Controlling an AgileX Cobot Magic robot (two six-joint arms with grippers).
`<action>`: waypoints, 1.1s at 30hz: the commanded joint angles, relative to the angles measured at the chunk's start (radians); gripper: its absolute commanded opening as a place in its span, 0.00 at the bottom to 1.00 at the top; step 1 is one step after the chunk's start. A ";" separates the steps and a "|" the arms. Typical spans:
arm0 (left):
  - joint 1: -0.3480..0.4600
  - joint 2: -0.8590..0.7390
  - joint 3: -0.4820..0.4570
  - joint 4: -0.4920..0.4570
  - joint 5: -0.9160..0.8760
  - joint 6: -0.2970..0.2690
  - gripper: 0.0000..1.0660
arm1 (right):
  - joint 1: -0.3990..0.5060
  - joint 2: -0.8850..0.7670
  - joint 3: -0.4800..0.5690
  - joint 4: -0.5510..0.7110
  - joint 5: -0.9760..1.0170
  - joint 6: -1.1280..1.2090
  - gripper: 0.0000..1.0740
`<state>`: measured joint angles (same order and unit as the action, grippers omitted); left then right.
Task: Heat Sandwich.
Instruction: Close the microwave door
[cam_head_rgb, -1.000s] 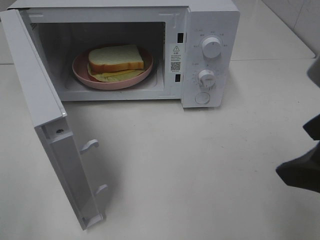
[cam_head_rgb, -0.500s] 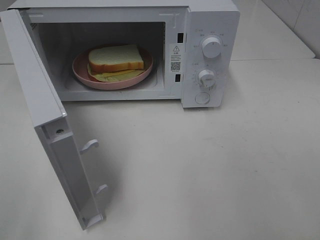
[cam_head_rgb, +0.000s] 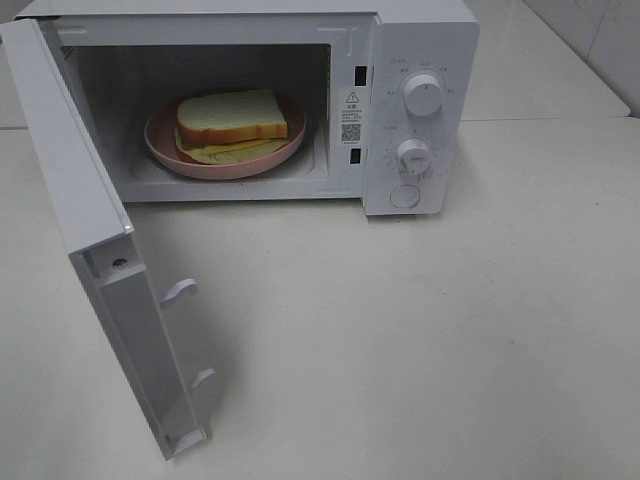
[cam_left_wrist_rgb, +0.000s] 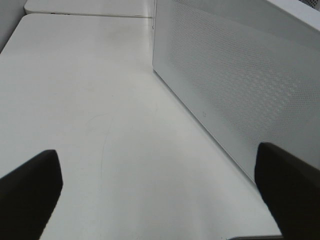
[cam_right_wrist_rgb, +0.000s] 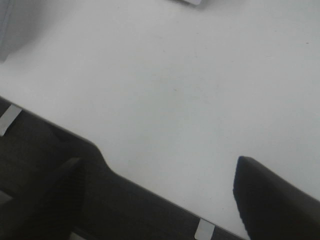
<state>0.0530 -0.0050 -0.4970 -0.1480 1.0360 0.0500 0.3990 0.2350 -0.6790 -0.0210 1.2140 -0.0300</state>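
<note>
The sandwich (cam_head_rgb: 232, 118), white bread with a tan crust over yellow-green filling, lies on a round pink plate (cam_head_rgb: 165, 152) inside the open white microwave (cam_head_rgb: 420, 40). Neither gripper shows in the exterior high view. In the left wrist view my left gripper (cam_left_wrist_rgb: 160, 200) stands wide open over bare table, beside the dotted outer face of the microwave door (cam_left_wrist_rgb: 240, 85). The right wrist view has my right gripper (cam_right_wrist_rgb: 162, 200) open and holding nothing, hanging over the table's edge with dark floor beneath.
The microwave door (cam_head_rgb: 75, 190) is swung out to the left front, with two latch hooks (cam_head_rgb: 178, 291) on its inner edge. Two knobs (cam_head_rgb: 423, 95) and a round button (cam_head_rgb: 404, 196) sit on the right panel. White tabletop (cam_head_rgb: 420, 340) spreads in front.
A second ago the right gripper showed at the right edge of the exterior high view; it has drawn out of that view. The sandwich, plate and door have not moved.
</note>
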 joint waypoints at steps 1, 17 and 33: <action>0.001 -0.026 0.005 0.003 -0.012 -0.006 0.97 | -0.066 -0.070 0.029 -0.003 0.008 0.054 0.71; 0.001 -0.022 0.005 0.002 -0.012 -0.006 0.97 | -0.296 -0.265 0.165 0.008 -0.168 0.090 0.71; 0.001 -0.021 0.005 0.002 -0.012 -0.006 0.97 | -0.319 -0.265 0.173 0.008 -0.180 0.087 0.71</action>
<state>0.0530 -0.0050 -0.4970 -0.1480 1.0360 0.0500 0.0840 -0.0050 -0.5070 -0.0150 1.0450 0.0570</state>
